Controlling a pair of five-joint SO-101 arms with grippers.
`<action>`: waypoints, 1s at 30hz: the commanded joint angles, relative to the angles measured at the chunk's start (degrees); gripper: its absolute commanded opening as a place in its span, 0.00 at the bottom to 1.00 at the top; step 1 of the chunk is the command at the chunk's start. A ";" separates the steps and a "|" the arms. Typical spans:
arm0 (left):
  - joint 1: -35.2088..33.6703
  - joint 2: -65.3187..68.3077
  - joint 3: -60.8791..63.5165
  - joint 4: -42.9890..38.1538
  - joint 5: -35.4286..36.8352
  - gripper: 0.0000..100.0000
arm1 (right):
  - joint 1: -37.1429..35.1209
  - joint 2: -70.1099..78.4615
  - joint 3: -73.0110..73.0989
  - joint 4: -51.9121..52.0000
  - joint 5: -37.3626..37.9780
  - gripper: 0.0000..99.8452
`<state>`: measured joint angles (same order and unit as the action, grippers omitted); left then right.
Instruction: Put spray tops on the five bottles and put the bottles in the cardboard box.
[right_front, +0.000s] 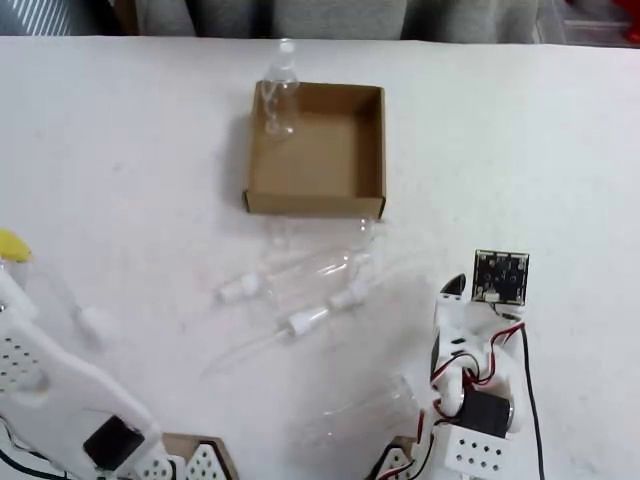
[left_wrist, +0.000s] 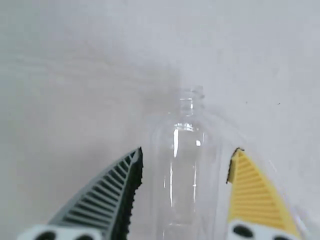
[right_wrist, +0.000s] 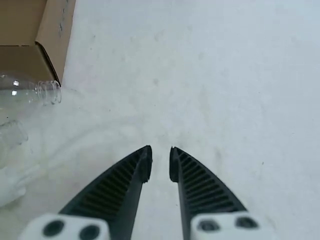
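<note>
While the left gripper (left_wrist: 187, 151) sits low on the table (right_front: 520, 150), its jaws stand wide open to either side of a clear bottle (left_wrist: 185, 190). This bottle lies lengthwise between them, threaded neck bare, no spray top fitted. Cannot tell whether either jaw touches the plastic.

Right gripper (right_wrist: 160, 150): jaws drawn almost together, only a slit between them, nothing held. It hangs over bare table, near the front corner of the cardboard box (right_front: 315, 205).

Progress, as judged:
- One capped bottle (right_front: 278, 95) seems to stand at the box's far left corner. Probably inside, though clear plastic makes that hard to confirm.
- Rest of the box floor shows bare cardboard.
- Just in front of the box, a cluster of bottles (right_front: 310, 272) lies on its side with white spray tops (right_front: 240, 288) among them. Which tops are fitted and which lie loose I cannot tell.
- An open-necked bottle (right_wrist: 30, 92) lies by the box corner.
- Another bottle (right_front: 360, 410) lies beside the right arm's base.

Early days: at most one of five looks packed, and capping and boxing remain for the others.
</note>
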<state>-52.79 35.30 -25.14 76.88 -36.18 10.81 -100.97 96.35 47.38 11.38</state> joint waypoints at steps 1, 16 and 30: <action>0.75 -0.92 -2.11 -0.97 -0.53 0.28 | -0.13 -0.66 0.70 0.22 0.44 0.05; 2.07 5.76 -2.64 -3.52 -3.16 0.28 | -0.22 -0.66 0.70 0.22 0.44 0.05; 4.18 4.79 -5.45 -0.09 -3.16 0.34 | -0.31 -0.66 0.70 0.22 0.44 0.05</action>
<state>-49.71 42.24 -27.69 76.35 -39.08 10.81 -100.97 96.35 47.38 11.38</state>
